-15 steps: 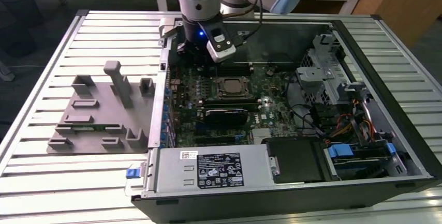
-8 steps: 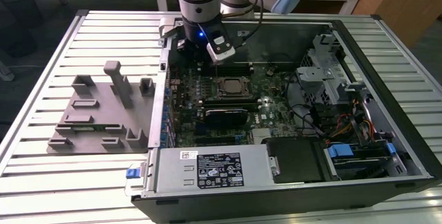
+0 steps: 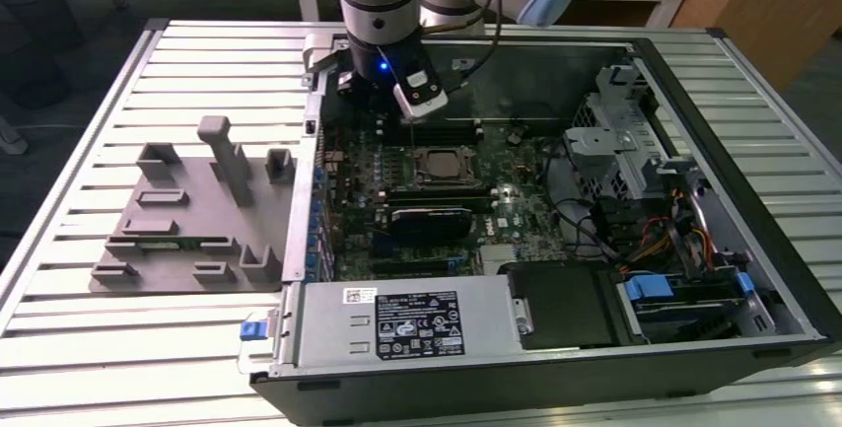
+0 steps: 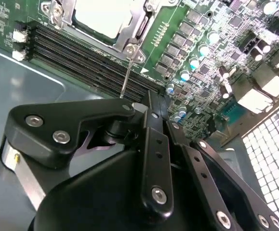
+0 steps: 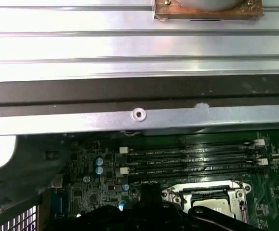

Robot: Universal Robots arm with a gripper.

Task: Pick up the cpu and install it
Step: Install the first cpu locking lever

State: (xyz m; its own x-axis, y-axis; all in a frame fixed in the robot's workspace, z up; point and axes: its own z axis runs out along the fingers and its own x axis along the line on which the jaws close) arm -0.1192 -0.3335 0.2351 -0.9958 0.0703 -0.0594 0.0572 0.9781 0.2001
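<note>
At the exterior view's left, on the slatted table (image 3: 79, 131): a grey holder tray (image 3: 197, 220), well apart from the work. To its right, the open computer case (image 3: 526, 388), green motherboard (image 3: 526, 200) lying inside. Seated in the motherboard's socket and ringed by a metal frame: the cpu (image 3: 441, 164), silvery top up. Just beyond it on the far side, near the memory slots (image 4: 81, 53), the gripper (image 4: 151, 102), jaws pressed together, a thin metal lever (image 4: 126, 77) just beside the tips.
</note>
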